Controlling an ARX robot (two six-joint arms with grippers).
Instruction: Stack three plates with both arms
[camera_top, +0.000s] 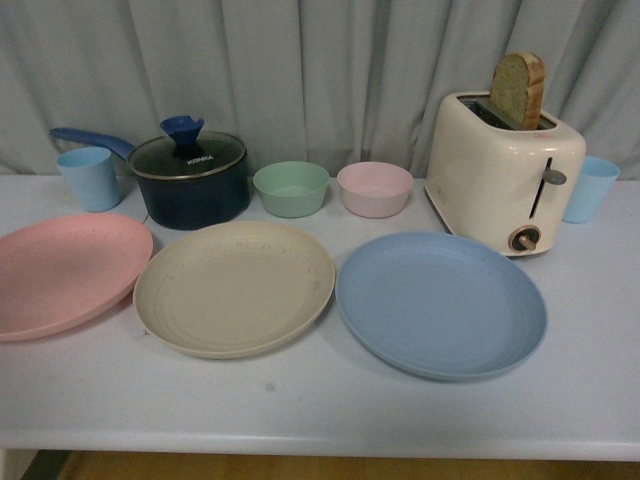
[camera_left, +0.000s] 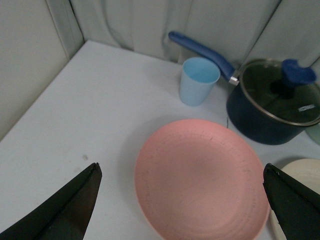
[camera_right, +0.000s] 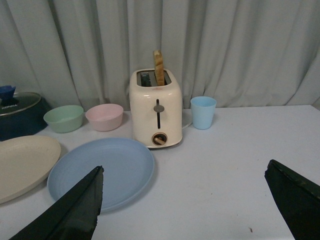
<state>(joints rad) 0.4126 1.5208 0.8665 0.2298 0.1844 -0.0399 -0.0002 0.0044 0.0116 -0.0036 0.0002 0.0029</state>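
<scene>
Both spread wide and empty: left gripper (camera_left: 181, 168) frames the pink plate (camera_left: 200, 177) between its fingers; right gripper (camera_right: 185, 167) has the blue plate (camera_right: 107, 167) by one finger, with the beige plate (camera_right: 22, 162) just beyond it.

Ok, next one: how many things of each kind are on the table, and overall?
Plates: 3 (pink plate, beige plate, blue plate)
Bowls: 2 (green bowl, pink bowl)
Cups: 2 (left cup, right cup)
Pot: 1
Toaster: 1
Bread slice: 1
Total: 10
</scene>
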